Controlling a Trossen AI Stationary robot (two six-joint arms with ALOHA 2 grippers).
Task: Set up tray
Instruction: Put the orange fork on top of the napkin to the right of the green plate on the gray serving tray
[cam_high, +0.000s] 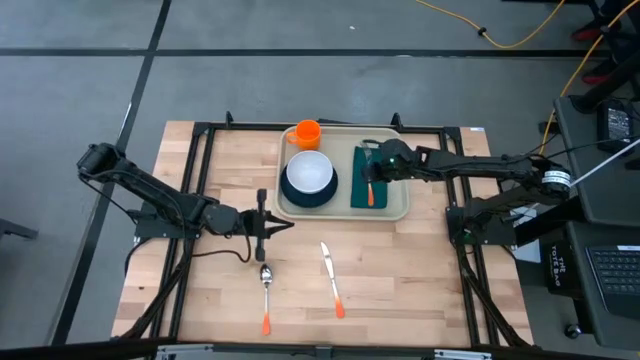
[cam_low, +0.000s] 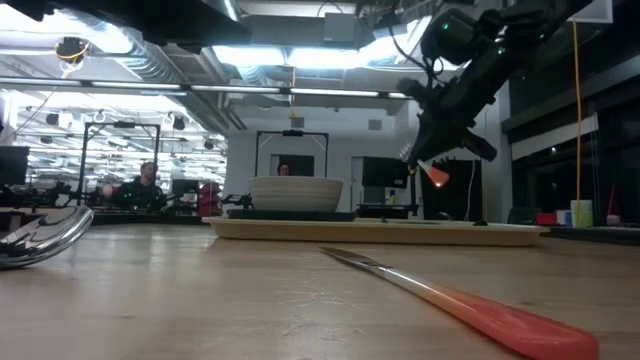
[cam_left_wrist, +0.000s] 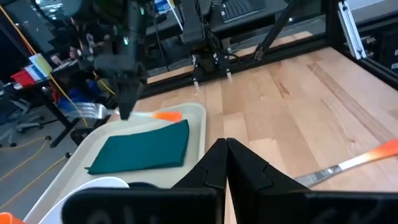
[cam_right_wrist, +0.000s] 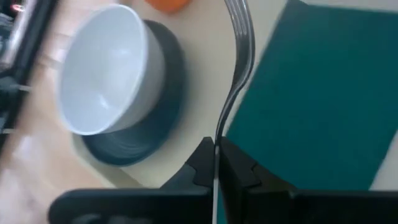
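The beige tray lies at the table's far middle. On it stand an orange cup and a white bowl on a dark blue plate. A dark green napkin lies flat on its right half. My right gripper hovers over the napkin's left edge, shut on an orange-handled fork. My left gripper stands shut, with nothing in it, above the bare table just off the tray's near left corner. A spoon and a knife lie on the wood nearer the front. My right gripper pinches the fork's metal neck between its two fingers, between the tines and the orange handle. The fingers slant down from the table's right and lie across the fork. The fork is lifted clear, above the napkin and tray.
The spoon's bowl and the knife lie close in front of the low camera. Black frame rails run along the table's left, right and far sides. Bare wood stretches between the tray and the near edge.
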